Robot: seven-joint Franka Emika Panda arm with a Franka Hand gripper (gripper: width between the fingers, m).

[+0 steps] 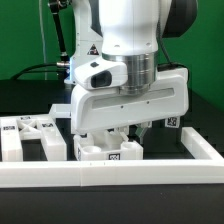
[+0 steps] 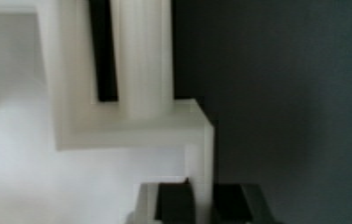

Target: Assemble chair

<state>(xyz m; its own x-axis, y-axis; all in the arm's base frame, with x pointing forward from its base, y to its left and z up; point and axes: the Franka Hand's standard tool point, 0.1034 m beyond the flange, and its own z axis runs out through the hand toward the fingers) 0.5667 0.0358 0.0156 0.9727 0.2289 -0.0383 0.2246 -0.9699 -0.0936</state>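
The arm's broad white hand fills the centre of the exterior view, and its gripper (image 1: 120, 135) is down on a chunky white chair piece (image 1: 110, 152) that sits low in the middle of the frame, a black-and-white tag showing on its front face. Just in front of that piece runs the long white rail (image 1: 160, 168), crossing the lower part of the frame on the black table (image 1: 120, 205). More tagged chair parts (image 1: 25, 135) lie at the exterior view's left, apart from the held one. The wrist view is blurred, yet it shows the same chair piece (image 2: 128, 110) as a pale slotted block, with the two dark fingers (image 2: 164, 205) set close together – a narrow white edge of the piece fills the gap between them, so the pincer (image 2: 203, 205) looks clamped on it
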